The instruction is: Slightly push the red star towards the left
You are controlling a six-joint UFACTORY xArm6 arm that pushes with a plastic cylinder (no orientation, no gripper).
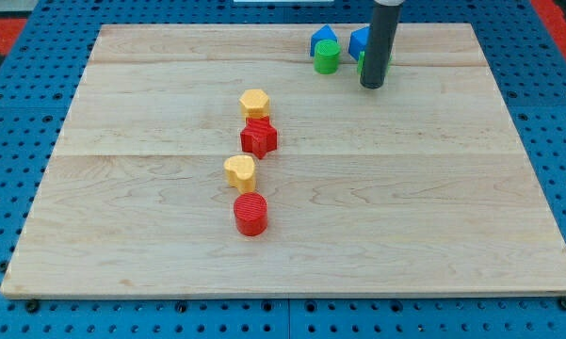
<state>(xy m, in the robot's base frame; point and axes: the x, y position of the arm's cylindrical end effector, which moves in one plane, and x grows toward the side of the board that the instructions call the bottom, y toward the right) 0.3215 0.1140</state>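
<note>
Trouble is brewing near the middle of the table (433, 217): the red star (259, 137) is sitting there, touching the yellow hexagon (254, 102) just toward the far edge, with the yellow heart (239, 172) and red cylinder (250, 214) lining up toward the near edge. My tip (372, 86) is hovering well apart, up by the far right corner, crowding the green cylinder (326, 57), two blue blocks (323, 38) and a green block mostly hidden behind the rod. No jaws here to open or close, just a bare rod. I'm reckoning a slanted approach is risking dragging the hexagon along, and too much shove is overshooting "slightly".
</note>
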